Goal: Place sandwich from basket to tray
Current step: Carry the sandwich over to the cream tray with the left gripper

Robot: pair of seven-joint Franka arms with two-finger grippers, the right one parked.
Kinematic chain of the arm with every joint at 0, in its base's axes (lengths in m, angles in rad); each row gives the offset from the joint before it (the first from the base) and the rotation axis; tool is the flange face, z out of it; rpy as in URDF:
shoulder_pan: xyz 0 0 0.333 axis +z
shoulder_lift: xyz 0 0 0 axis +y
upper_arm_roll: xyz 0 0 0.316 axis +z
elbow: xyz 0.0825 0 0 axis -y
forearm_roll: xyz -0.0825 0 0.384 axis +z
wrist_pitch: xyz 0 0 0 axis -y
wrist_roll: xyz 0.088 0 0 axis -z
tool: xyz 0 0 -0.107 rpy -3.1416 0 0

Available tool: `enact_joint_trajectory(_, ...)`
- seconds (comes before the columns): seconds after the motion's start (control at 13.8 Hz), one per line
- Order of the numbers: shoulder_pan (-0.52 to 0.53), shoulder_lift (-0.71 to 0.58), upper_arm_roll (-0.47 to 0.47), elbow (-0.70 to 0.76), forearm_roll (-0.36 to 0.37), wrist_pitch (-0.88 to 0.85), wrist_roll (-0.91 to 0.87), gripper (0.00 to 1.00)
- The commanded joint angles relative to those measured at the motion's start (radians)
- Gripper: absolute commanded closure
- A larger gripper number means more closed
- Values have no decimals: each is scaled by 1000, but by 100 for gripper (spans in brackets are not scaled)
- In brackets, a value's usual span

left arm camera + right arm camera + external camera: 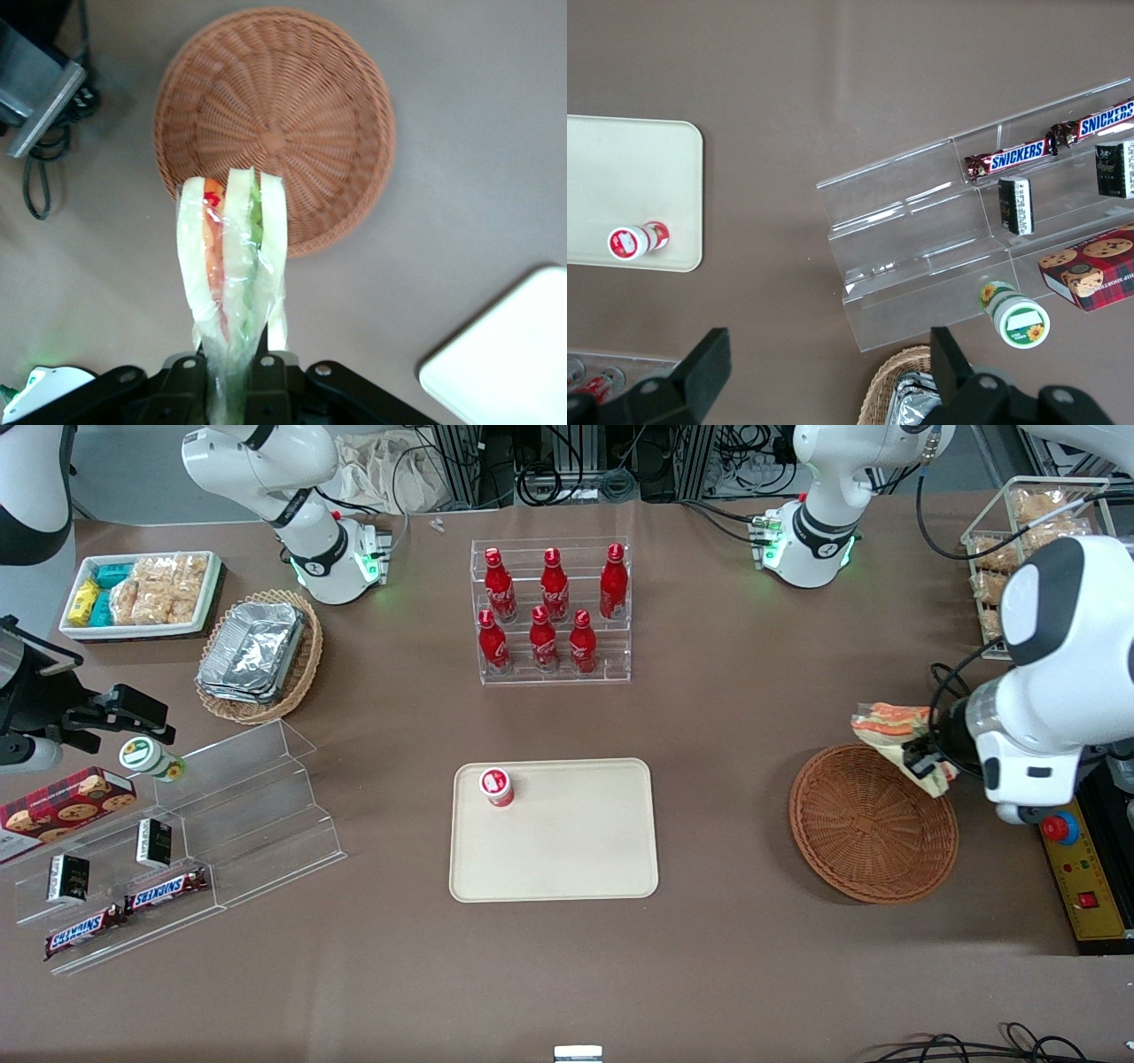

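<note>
Black gripper [237,376] pinches the plastic-wrapped sandwich [232,257], jaws clamped on its narrow end; bread slices and orange-green filling fan out away from the fingers. Sandwich is lifted clear, hanging above the rim of the round reddish-brown wicker basket [292,106], not touching it. Basket holds nothing. Front view: gripper [921,760] and sandwich [890,724] sit over the basket [864,833] edge toward the working arm's end of the table. Cream tray [567,850] lies well apart from the basket, mid-table, with a small red-and-white capped bottle [497,786] standing in one corner. Clear rack of six red cola bottles [551,611] stands farther from the front camera than the tray.
</note>
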Motion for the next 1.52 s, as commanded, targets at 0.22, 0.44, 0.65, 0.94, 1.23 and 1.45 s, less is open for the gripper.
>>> enact_joint_trajectory(0.22,-3,47,-163,32,18,-40,161,92)
enact_joint_trajectory(0.44,-56,84,-202,40,49,-30,183,99)
enact_joint_trajectory(0.65,-130,154,-200,102,53,-28,201,99)
enact_joint_trajectory(0.94,-189,251,-202,156,53,68,218,100)
enact_joint_trajectory(1.23,-289,338,-198,150,146,243,195,100)
enact_joint_trajectory(1.45,-352,427,-198,149,289,375,50,100)
